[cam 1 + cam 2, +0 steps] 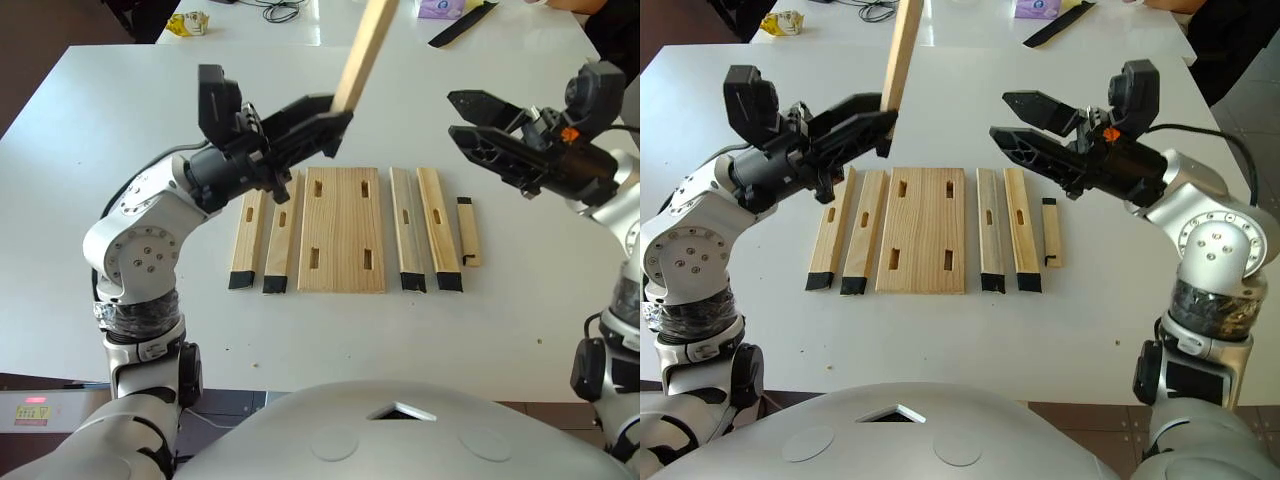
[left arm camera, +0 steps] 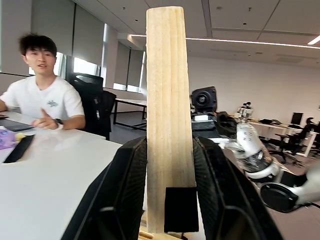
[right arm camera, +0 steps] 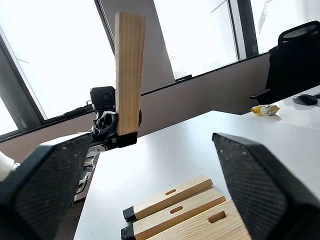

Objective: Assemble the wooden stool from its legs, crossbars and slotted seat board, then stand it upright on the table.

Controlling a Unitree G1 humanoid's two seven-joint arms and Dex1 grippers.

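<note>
A yellow packet [image 1: 188,23] near the bench's 11 o'clock corner and a purple packet [image 1: 440,8] at 12 o'clock carry print too small to read. The white bench [image 1: 100,120] stands in an office with tall windows, black chairs, further desks and light strips on the ceiling. In the middle of the bench the seat board [image 1: 341,230] lies flat, its four slots facing up. The left pair of legs [image 1: 281,235] lies side by side at its 9 o'clock edge, and the right pair of legs [image 1: 407,228] at its 3 o'clock edge. A short crossbar [image 1: 468,232] lies just beside that pair, further toward 3 o'clock. All are parallel, and the legs' black caps point to 6 o'clock. The left end effector [image 1: 325,125] is above the board's 11 o'clock corner, pinching the black-capped end of another crossbar, which rises tilted toward 1 o'clock. The right end effector [image 1: 458,115] hangs in the air at the board's 2 o'clock, fingers spread wide, gripping nothing and pointing toward 9 o'clock
</note>
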